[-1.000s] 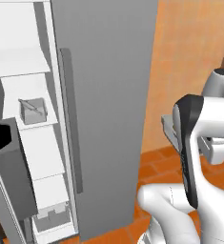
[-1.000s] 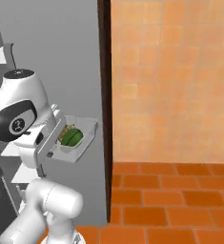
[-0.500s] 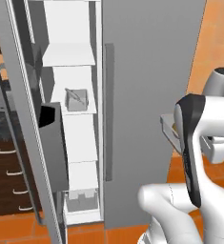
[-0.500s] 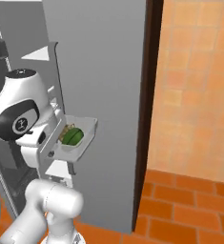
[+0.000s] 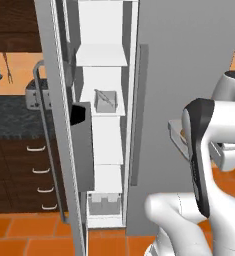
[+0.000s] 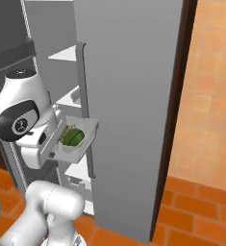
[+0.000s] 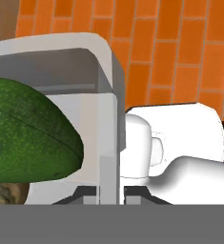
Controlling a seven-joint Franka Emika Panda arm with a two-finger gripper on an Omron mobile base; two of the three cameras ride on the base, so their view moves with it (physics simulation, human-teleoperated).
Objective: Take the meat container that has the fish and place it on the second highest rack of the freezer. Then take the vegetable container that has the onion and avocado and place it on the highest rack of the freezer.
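The tool (image 7: 108, 198) is clamped on the vegetable container's (image 6: 78, 146) wall; the avocado (image 6: 72, 137) half hides the onion (image 6: 64, 133) beside the freezer (image 6: 129, 96) door edge.

The freezer (image 5: 189, 75) at frame centre has a matt, smooth grey metal-like skin and plain white shelves (image 5: 101, 56). The container (image 6: 83, 139) looks like pale plastic. The avocado (image 7: 27, 131) is dark green and finely speckled. The lower floor (image 6: 201, 211) is orange tile.

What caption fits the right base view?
Robot arm carries a tray with an avocado beside the open freezer.
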